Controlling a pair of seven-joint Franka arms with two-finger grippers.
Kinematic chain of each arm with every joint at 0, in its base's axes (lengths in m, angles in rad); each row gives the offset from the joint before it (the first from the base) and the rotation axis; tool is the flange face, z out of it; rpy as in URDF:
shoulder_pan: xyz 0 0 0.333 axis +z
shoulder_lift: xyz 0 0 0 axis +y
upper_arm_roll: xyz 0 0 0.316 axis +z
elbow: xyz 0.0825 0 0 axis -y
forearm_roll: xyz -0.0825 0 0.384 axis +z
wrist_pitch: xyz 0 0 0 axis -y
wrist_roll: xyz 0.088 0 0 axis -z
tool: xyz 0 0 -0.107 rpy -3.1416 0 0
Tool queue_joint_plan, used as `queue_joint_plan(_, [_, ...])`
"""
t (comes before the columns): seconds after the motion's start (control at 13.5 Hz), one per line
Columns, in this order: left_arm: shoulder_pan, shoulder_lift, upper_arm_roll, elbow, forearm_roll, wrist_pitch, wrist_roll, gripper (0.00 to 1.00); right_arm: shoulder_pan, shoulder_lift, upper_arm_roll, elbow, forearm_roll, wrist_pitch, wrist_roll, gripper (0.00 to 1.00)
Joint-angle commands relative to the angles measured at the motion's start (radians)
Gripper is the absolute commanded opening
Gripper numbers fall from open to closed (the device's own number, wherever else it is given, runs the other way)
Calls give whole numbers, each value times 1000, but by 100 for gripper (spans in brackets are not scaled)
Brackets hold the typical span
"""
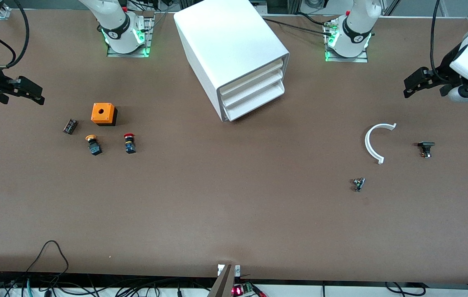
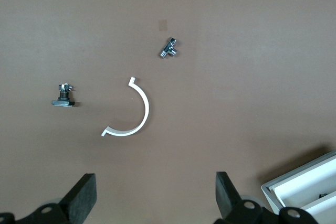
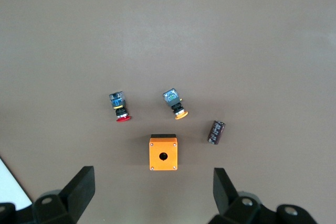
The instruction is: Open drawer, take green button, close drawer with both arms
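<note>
I see the cabinet (image 1: 234, 57) mid-table with the drawer (image 1: 258, 101), its lowest, pushed in. Green button not visible to me. Left gripper (image 1: 410, 87) fingers spread, empty, up over the left arm's end, near the white arc (image 1: 372, 142). Right gripper (image 1: 31, 93) also spread, empty, over the right arm's end, near the orange box (image 1: 103, 114), red button (image 1: 129, 142) & yellow button (image 1: 93, 144). Both arms waiting

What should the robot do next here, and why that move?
Probably bring the left claw from its end of the table toward the front of the lowest drawer of the white cabinet. All three drawers look shut, no green button is in sight, and both claws, the right claw included, hang open and empty over bare table.
</note>
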Motion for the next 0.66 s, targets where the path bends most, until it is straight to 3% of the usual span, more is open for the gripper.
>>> queue_joint_plan(0.0, [-8,60,-5,62,27,-31,2,100,-6,-14,4,8,2,-19,-2,100])
queue_joint_plan(0.15, [-3,139,-4,56,27,-31,15,100,-6,-14,4,8,2,-19,0,100])
queue_joint_plan(0.37, [0,169,-7,46,13,-32,18,100,-6,-12,3,8,2,-19,0,100])
queue_joint_plan(0.59, [14,257,-24,-8,-127,-22,23,100,-6,-12,3,8,2,-19,0,100])
